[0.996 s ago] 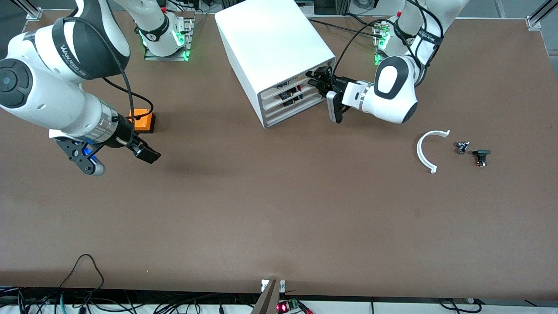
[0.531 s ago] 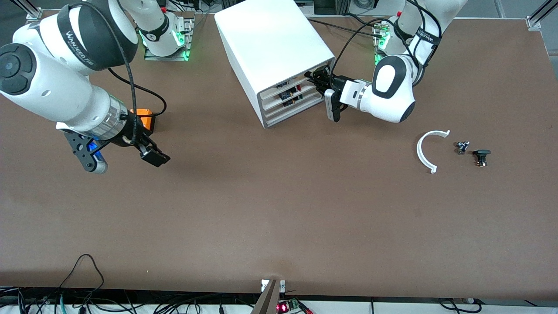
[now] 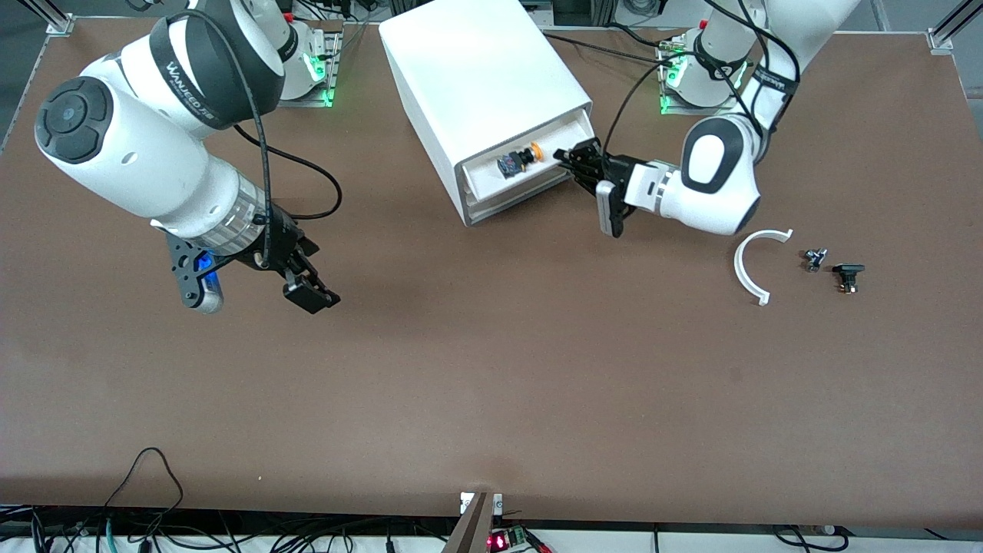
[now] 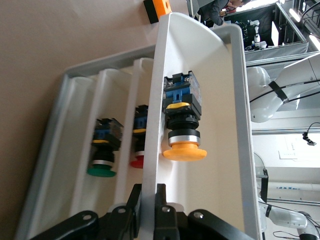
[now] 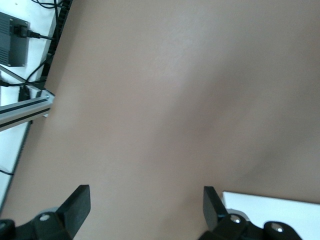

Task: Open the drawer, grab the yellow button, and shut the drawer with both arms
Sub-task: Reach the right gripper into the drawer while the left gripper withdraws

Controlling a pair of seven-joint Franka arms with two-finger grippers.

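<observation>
The white cabinet (image 3: 480,69) stands at the robots' side of the table. Its top drawer (image 3: 485,175) is pulled partly out. The button (image 3: 524,158) lies in it, orange-yellow cap toward the left arm's end. My left gripper (image 3: 567,160) is shut on the drawer's cream front strip (image 4: 156,120). The left wrist view shows the button (image 4: 183,125) just inside the strip, with the gripper (image 4: 148,205) clamped on the strip's edge. My right gripper (image 3: 307,286) is open and empty over bare table near the right arm's end; its fingers (image 5: 77,205) frame only tabletop.
Lower drawers hold a green-capped button (image 4: 103,150) and a red-capped one (image 4: 140,145). The orange cube (image 4: 157,7) shows past the cabinet. A white curved piece (image 3: 751,267) and two small dark parts (image 3: 814,259) (image 3: 847,276) lie near the left arm's end.
My left gripper has pulled the top drawer out, uncovering the button. My right arm has swung toward the middle of the table and now hides the orange cube in the front view.
</observation>
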